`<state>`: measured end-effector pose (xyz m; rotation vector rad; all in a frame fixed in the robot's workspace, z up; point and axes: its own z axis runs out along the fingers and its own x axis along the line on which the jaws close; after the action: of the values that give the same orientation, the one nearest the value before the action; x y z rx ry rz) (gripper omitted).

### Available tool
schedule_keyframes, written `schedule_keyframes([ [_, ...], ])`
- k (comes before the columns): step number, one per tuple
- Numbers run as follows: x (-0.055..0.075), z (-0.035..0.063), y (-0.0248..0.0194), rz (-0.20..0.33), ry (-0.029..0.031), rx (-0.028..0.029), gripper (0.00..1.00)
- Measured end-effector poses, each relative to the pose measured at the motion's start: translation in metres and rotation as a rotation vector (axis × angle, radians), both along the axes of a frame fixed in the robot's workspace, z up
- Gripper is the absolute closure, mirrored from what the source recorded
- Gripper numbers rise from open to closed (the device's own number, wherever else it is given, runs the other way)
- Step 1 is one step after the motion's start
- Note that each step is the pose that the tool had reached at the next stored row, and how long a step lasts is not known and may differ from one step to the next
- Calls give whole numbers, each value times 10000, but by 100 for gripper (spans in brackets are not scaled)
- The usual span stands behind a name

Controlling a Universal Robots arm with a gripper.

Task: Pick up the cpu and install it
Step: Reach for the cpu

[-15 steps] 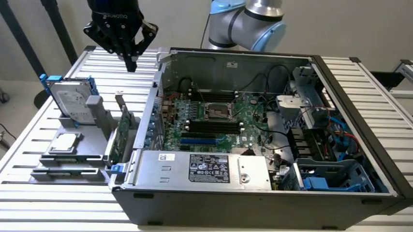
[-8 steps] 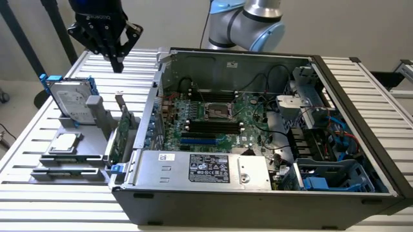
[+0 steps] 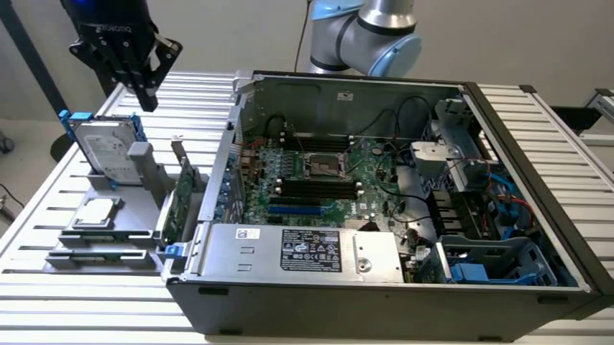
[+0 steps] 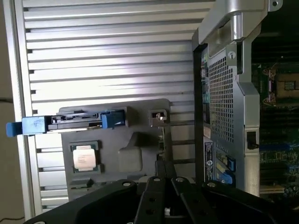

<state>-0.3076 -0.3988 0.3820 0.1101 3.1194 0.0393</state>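
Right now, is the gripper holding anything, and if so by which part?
Nothing is held. The gripper hangs empty in the air over the grey holder, touching nothing. The cpu lies flat in its pocket of that holder, untouched.

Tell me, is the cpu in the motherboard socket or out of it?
Out: the cpu lies flat in the grey tray outside the computer case.

1. Robotics lab or test cell, most likely; the background is a plain pale wall (image 3: 240, 36), little else to go on.
2. Industrial robot arm (image 3: 369, 32) at the far side of a slatted aluminium desk (image 3: 547, 129).
3. Desktop computer case (image 3: 384, 305), side panel off, motherboard (image 3: 321, 180) exposed.
4. Grey fixture (image 3: 139, 215) seats loose parts: cpu (image 3: 96, 212) lying flat, hard drive (image 3: 103, 147) on edge.
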Motion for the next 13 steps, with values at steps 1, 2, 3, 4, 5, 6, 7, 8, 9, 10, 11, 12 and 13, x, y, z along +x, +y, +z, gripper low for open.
schedule_keyframes([
  [1, -48, -6, 0, -1, 2, -15, 89],
  [2, -93, -13, 0, 0, 4, -30, 89],
  [3, -138, -19, 0, 0, 5, -44, 89],
  [4, -182, -26, 0, 0, 7, -59, 89],
  [5, -227, -31, 0, 0, 9, -74, 89],
  [6, -275, -38, 0, 0, 12, -90, 89],
  [7, -320, -44, 0, 0, 14, -105, 89],
  [8, -366, -51, 0, 1, 15, -120, 89],
  [9, -410, -56, 0, 1, 17, -135, 89],
  [10, -455, -62, 0, 1, 19, -150, 89],
  [11, -500, -69, 0, 0, 21, -164, 89],
  [12, -549, -76, 0, -1, 23, -180, 89],
  [13, -594, -82, 0, 0, 25, -195, 89],
])
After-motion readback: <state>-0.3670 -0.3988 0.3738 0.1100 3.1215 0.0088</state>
